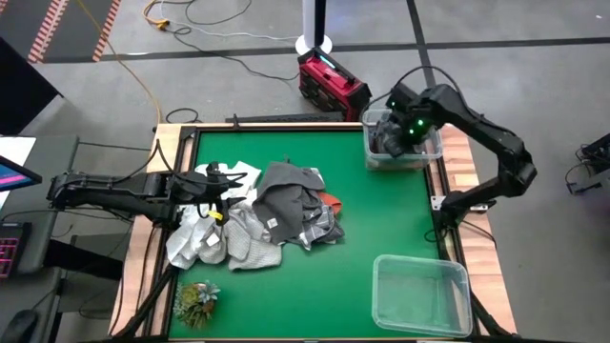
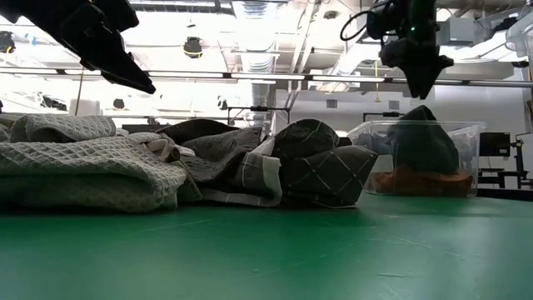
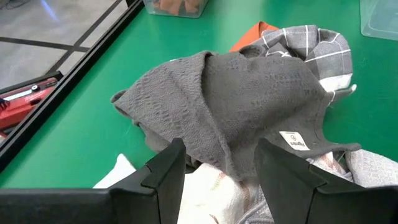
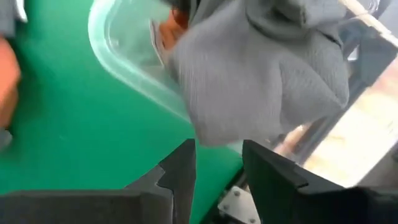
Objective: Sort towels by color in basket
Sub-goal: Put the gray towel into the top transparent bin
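Towels heaped left of centre; bins along the table's right edge.

Overhead, table-level, two wrist close-ups

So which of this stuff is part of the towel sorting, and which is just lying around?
Part of the job:
towel pile
far bin, grey towel inside
near bin
left gripper, over the pile
right gripper, above the far bin

Just lying about:
green tuft
red box
floor cables

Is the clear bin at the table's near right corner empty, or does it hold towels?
Empty. In the high view, the near-right clear bin shows only green table through its bottom; no cloth lies inside.
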`<state>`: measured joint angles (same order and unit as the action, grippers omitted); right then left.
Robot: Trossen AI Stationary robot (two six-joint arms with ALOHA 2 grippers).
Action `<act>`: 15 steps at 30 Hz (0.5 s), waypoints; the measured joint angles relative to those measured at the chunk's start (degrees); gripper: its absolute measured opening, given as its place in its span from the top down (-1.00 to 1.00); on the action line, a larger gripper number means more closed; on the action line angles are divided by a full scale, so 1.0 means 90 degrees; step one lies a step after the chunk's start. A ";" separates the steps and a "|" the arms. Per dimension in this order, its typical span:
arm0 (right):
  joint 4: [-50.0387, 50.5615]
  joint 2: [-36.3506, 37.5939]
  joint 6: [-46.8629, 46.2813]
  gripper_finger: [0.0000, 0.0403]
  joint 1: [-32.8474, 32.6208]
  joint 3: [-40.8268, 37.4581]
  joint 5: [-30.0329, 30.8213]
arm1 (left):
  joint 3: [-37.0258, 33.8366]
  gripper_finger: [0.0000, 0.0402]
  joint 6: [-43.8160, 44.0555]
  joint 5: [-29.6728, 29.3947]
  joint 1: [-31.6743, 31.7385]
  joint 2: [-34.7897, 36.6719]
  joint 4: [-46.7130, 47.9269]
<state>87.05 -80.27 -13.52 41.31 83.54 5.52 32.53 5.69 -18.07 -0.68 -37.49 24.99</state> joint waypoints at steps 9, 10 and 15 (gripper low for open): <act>-0.0665 -0.0503 0.0032 0.19 -0.0251 -0.0358 0.0592 | 0.0000 0.10 0.0088 -0.0001 -0.0001 0.0000 0.0002; -0.0809 -0.0589 0.0032 0.19 -0.0117 -0.0397 0.0614 | 0.0000 0.10 0.0064 0.0000 -0.0001 -0.0001 0.0002; -0.1591 -0.0956 0.0016 0.24 0.0664 -0.0666 0.0593 | 0.0000 0.10 -0.0048 0.0001 0.0001 -0.0001 0.0049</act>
<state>72.72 -88.88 -13.38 47.29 77.55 10.86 32.53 5.26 -18.06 -0.67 -37.50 25.43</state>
